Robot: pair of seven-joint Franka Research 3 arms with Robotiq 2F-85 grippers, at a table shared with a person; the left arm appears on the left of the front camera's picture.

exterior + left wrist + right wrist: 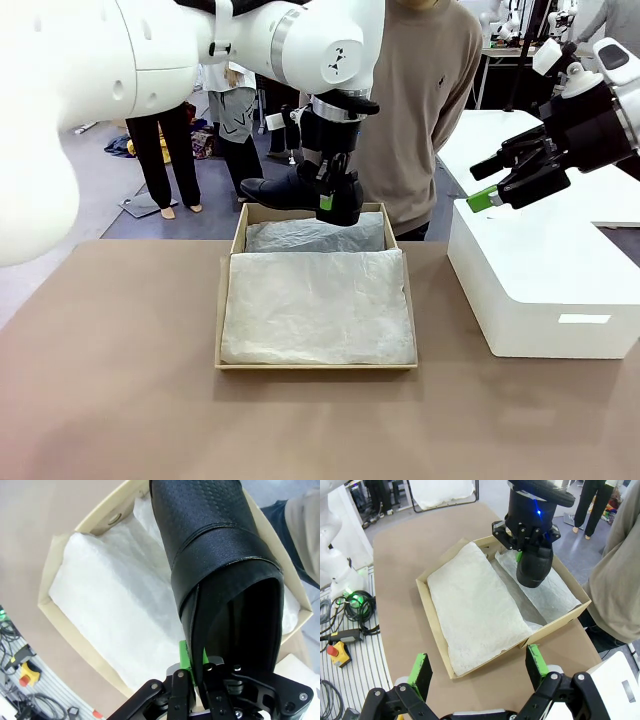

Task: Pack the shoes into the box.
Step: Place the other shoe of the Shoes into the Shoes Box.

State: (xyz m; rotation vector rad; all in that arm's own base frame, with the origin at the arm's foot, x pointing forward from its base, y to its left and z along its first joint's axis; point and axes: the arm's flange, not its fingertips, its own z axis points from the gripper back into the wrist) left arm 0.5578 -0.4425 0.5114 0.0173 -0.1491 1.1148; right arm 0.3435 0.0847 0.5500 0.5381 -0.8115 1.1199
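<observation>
One glossy black shoe (280, 188) hangs over the far end of the box (226, 300), toe pointing to picture left. My left gripper (328, 203) is shut on its heel collar. In the left wrist view the shoe (215, 545) rises from my left gripper (197, 667), one green pad (184, 655) pressed on the outside of the collar. White tissue paper (315, 305) covers the inside of the box. My right gripper (490, 195) hovers open above the white block, holding nothing. From the right wrist, my right gripper (478, 667) looks down on the box (432, 625) and the shoe (534, 567).
A large white block (550, 290) stands on the table right of the box. A person (420, 110) in a tan sweater stands close behind the box's far edge. Brown tabletop (120, 380) lies open to the left and front.
</observation>
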